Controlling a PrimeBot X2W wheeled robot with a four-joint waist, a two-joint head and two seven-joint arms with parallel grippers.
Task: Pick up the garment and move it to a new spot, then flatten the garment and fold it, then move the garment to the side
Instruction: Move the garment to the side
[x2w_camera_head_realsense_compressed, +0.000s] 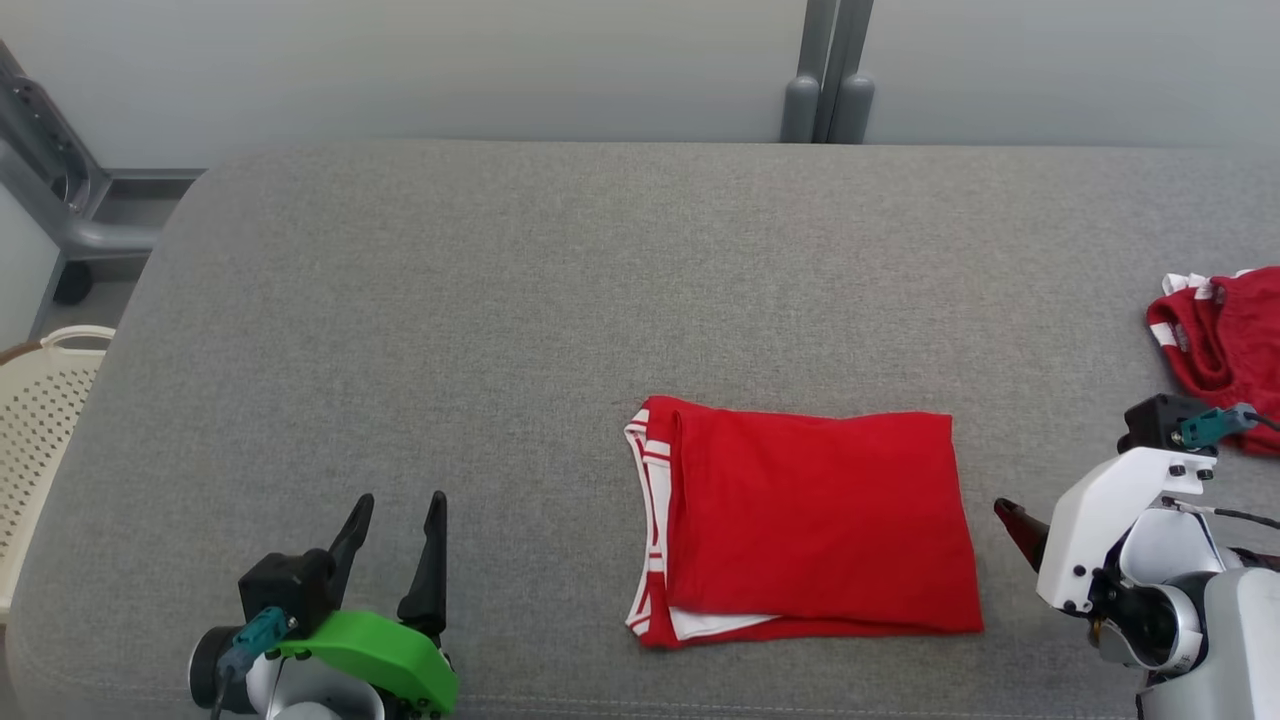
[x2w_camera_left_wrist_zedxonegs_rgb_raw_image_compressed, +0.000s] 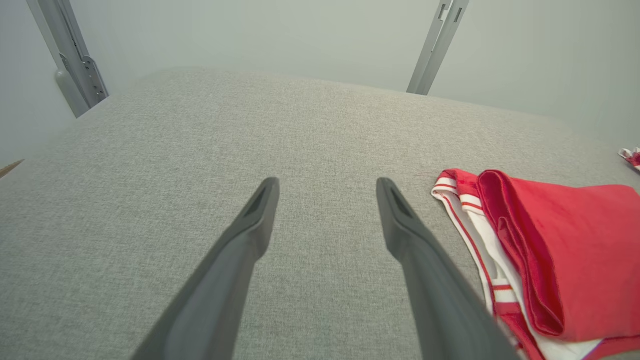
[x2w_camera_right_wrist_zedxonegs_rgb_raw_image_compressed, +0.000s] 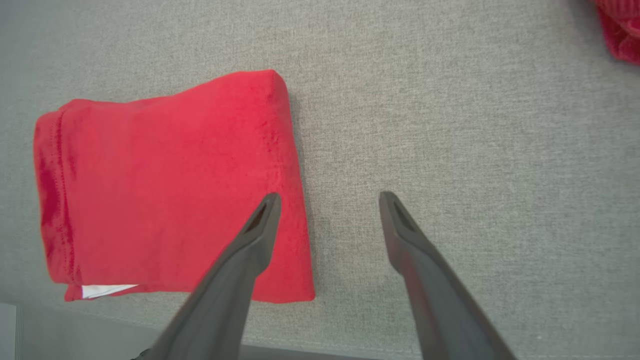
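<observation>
Garment: the red garment (x2w_camera_head_realsense_compressed: 815, 525) lies folded into a flat rectangle near the front edge of the table (x2w_camera_head_realsense_compressed: 500, 300), a little right of its middle. White striped trim shows along its left side, and a white strip peeks out at the front left corner.
Left hand: the left hand (x2w_camera_head_realsense_compressed: 400, 498) is at the table's front left, fingers spread wide and holding nothing. It is well apart from the garment, with bare grey cloth between them.
Right hand: the right hand (x2w_camera_right_wrist_zedxonegs_rgb_raw_image_compressed: 327, 196) is spread wide and empty, just beside the garment's right edge. In the right wrist view one finger crosses the garment's near corner; I cannot tell whether it touches.
Second red garment: a second red garment (x2w_camera_head_realsense_compressed: 1220, 340) with white stripes lies crumpled at the table's right edge, behind the right arm and apart from the folded one.
Basket: a cream perforated basket (x2w_camera_head_realsense_compressed: 45, 420) stands off the table's left side.
Behind: paired grey posts (x2w_camera_head_realsense_compressed: 828, 100) rise against a pale wall (x2w_camera_head_realsense_compressed: 450, 60), and a grey metal frame (x2w_camera_head_realsense_compressed: 60, 190) stands at the far left.
</observation>
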